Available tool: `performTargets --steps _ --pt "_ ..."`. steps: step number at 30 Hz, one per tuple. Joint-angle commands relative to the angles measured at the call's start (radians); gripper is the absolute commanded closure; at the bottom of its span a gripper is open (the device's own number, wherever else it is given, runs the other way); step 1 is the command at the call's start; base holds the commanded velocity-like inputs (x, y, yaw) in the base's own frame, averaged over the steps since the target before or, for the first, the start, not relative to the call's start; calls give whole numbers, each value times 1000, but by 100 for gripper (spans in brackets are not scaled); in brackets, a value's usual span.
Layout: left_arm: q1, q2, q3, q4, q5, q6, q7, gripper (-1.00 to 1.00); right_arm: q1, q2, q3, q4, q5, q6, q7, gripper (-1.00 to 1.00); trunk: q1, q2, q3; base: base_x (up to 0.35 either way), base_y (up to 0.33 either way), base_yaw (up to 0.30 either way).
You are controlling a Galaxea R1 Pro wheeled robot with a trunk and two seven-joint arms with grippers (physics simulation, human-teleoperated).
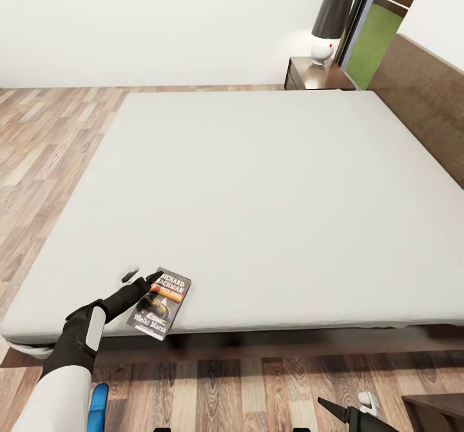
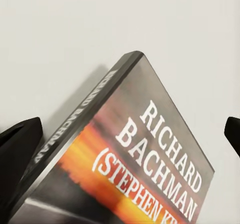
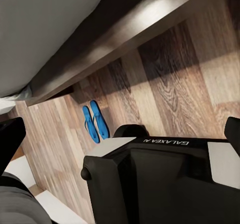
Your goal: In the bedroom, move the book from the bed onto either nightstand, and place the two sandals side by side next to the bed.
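Note:
The book, a dark paperback with white "Richard Bachman" lettering and an orange band, lies flat on the grey mattress of the bed near its front left corner. My left gripper is open at the book's far left corner. In the left wrist view the book sits between the two black fingertips, one close to the spine, the other well clear. My right gripper hangs open low over the floor. Both blue sandals lie side by side on the floor by the bed frame; one sandal peeks out beside my left arm.
A dark nightstand with a black-shaded lamp stands at the bed's far right corner, beside the wooden headboard. A dark wooden furniture corner shows at the lower right. My own base sits below the right gripper. Wood-plank floor lies left of the bed.

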Motion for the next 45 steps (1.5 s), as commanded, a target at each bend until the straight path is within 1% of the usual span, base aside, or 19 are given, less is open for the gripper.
performTargets --steps 1,21,27,41,45 --pt "0 0 2 1 -7 7 1 -100 -1 0 -6 0 2 11 4 -100 0 0 -1 -10 0 0" --pt "0 -1 2 1 -7 7 1 -100 -1 0 -6 0 2 11 4 -100 0 0 -1 -24 0 0" --pt "0 -1 2 1 -7 7 1 -100 -1 0 -6 0 2 11 4 -100 0 0 -1 -93 0 0" --pt "0 -1 2 1 -7 7 1 -100 0 0 -6 0 2 11 4 -100 0 0 -1 -4 0 0" --pt "0 -1 2 1 -7 7 1 -100 -1 0 -6 0 2 11 4 -100 -15 28 12 0 0 0"
